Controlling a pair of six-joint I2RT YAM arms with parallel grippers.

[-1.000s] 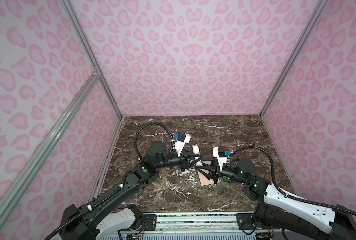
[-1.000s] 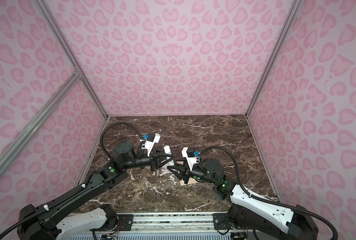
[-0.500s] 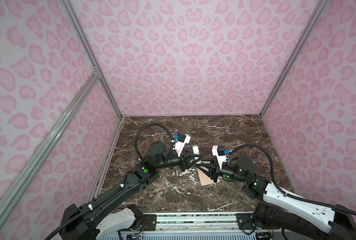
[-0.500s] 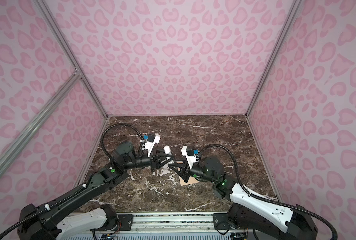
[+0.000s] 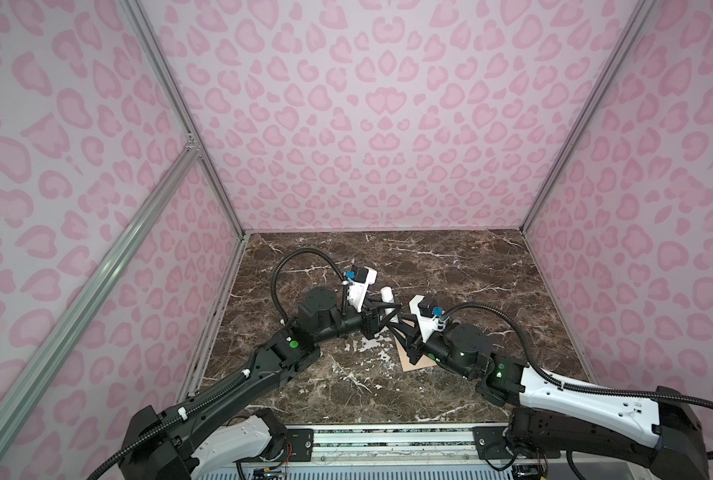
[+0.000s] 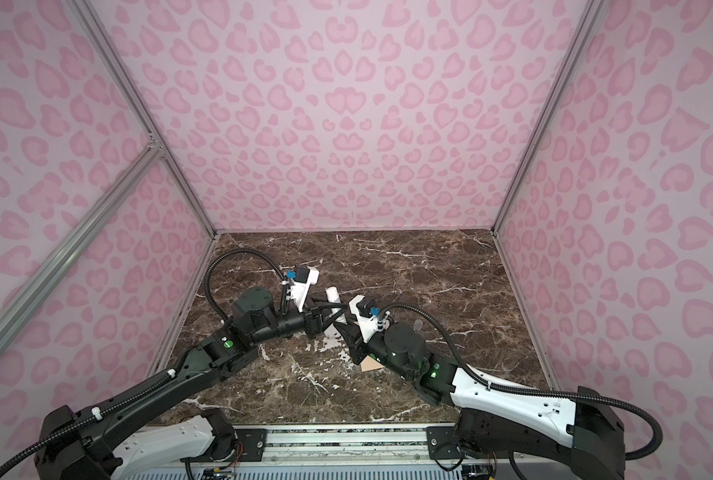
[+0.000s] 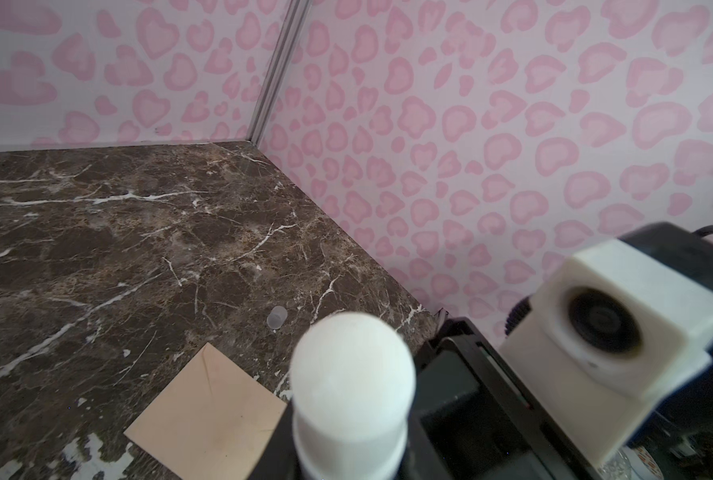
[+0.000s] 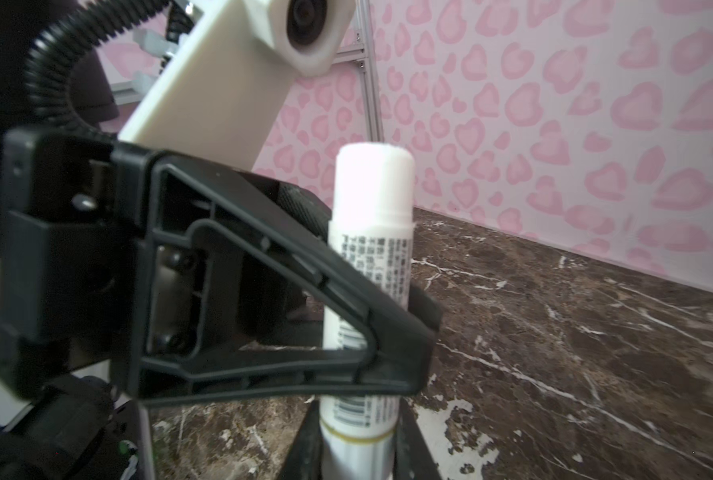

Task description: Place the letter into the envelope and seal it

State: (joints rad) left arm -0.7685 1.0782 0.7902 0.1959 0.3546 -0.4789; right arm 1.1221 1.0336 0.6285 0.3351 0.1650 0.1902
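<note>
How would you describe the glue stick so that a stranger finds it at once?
On the brown marble table, look near the middle, where the left tool and the right tool meet. Both grip the glue stick: a white tube with small print and a barcode, unlike the flat peach envelope lying nearby.

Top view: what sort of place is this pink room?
Probably a robot test booth, not a real room: pink patterned panels on metal framing enclose a marble-look tabletop, and two robot arms mounted on a front rail hold a glue stick.
</note>
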